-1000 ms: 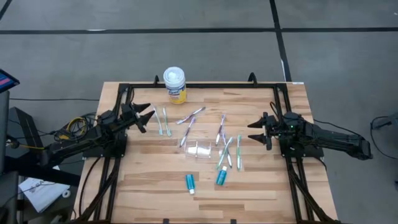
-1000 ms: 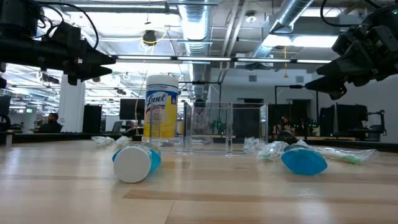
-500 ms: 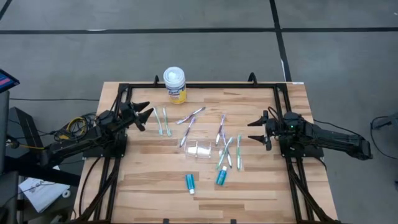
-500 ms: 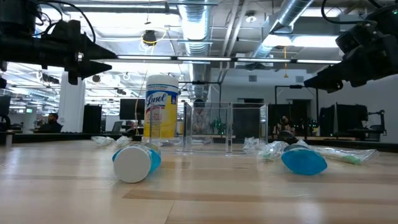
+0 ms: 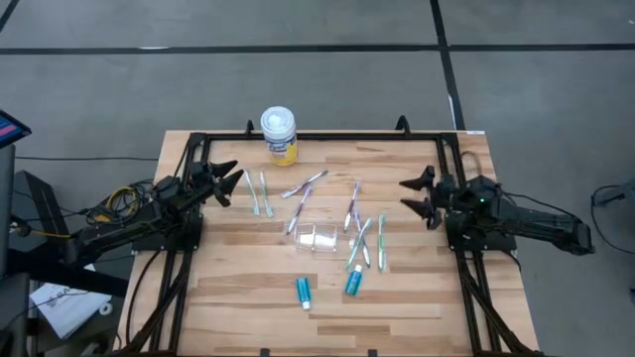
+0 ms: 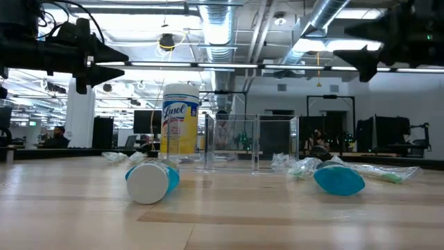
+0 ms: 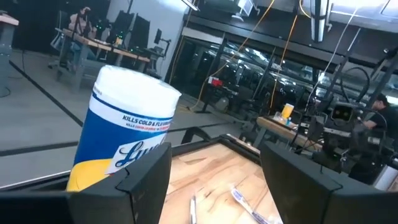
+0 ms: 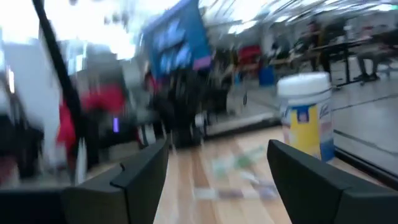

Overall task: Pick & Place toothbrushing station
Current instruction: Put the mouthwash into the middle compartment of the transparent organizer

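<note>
At the left of the overhead frame my left gripper hangs open, two green toothbrushes just right of it. Mid-frame lie the clear cup, more toothbrushes and, lower, two blue toothpaste tubes. My right gripper, fingers spread, hovers well right of them.

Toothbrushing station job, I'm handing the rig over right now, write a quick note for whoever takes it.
Left gripper: open, empty, raised at the table's left side.
Right gripper: open, empty, raised at the right side.
Clear cup: mid-table, empty.
Toothbrushes: scattered loose around the cup, a pair near the left gripper.
Toothpaste tubes: lying in front of the cup.
Wipes canister: at the back edge.
Done: nothing picked up.
Left: all the picking and placing.
</note>
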### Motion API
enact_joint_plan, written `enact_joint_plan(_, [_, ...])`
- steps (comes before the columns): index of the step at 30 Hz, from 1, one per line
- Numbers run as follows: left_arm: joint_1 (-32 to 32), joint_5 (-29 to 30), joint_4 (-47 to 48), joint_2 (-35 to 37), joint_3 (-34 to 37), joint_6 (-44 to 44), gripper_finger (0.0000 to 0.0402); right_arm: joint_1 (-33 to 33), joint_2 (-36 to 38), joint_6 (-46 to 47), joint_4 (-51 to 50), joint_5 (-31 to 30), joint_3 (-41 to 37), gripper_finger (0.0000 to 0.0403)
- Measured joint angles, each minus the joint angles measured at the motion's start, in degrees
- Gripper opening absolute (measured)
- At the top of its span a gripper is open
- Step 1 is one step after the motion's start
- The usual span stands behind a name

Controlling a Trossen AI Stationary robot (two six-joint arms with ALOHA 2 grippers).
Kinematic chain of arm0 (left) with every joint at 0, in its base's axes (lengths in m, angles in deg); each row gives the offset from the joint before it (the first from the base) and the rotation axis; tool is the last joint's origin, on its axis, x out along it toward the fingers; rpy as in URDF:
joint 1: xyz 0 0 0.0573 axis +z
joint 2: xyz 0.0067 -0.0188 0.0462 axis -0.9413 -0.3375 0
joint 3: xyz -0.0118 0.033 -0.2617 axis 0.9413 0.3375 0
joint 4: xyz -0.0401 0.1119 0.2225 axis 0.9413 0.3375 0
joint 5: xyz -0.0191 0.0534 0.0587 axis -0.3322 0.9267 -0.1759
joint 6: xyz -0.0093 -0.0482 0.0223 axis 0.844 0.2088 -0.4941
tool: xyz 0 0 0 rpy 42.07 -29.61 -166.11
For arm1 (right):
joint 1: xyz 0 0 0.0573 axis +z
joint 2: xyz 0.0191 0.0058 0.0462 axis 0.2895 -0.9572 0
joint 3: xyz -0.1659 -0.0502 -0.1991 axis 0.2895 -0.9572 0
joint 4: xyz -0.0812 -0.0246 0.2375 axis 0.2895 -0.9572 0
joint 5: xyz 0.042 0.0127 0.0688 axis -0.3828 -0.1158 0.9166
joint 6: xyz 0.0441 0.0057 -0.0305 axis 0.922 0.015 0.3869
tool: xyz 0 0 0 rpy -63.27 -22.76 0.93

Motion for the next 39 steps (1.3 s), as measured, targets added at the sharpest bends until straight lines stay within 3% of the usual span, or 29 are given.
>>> enact_joint_plan(4, [0.0,0.21,-2.75,0.0,0.02,2.87,0.0241,0.0,0.19,11.88,7.51,-5.45,0.0,0.0265])
enact_joint_plan(8, [0.0,0.22,-5.17,0.02,0.0,4.77,0.0241,0.0,0.18,24.22,11.13,-6.37,0.0,0.0265])
enact_joint_plan(14, [0.0,1.25,-7.52,0.0,0.0,11.8,0.0241,-0.2,0.49,34.03,14.73,-12.52,-0.07,0.0265])
enact_joint_plan(18, [0.0,1.25,-7.97,0.0,0.0,16.49,0.0241,0.11,0.66,38.6,18.74,-12.48,-0.02,0.0265])
enact_joint_plan(24, [0.0,1.54,-8.08,-1.85,0.0,13.18,0.0241,0.42,0.59,35.32,23.49,-12.43,0.0,0.0265])
enact_joint_plan(27, [0.0,1.7,-8.55,-3.28,0.01,19.11,0.0241,0.01,0.52,38.76,22.83,-12.53,-0.02,0.0265])
enact_joint_plan(33, [-0.58,-12.11,-9.34,-7.8,-0.85,28.25,0.0239,0.42,-1.27,40.46,22.26,-12.56,0.46,0.0265])
enact_joint_plan(36, [-2.85,-18.03,-8.46,-13.59,-4.73,27.79,0.0225,0.38,-3.02,38.63,20.82,-12.59,2.5,0.0265])
enact_joint_plan(39, [-6.57,-22.22,-4.7,-22.39,-11.1,21.47,0.0204,0.26,-4.41,36.12,20.0,-12.58,4.69,0.0265])
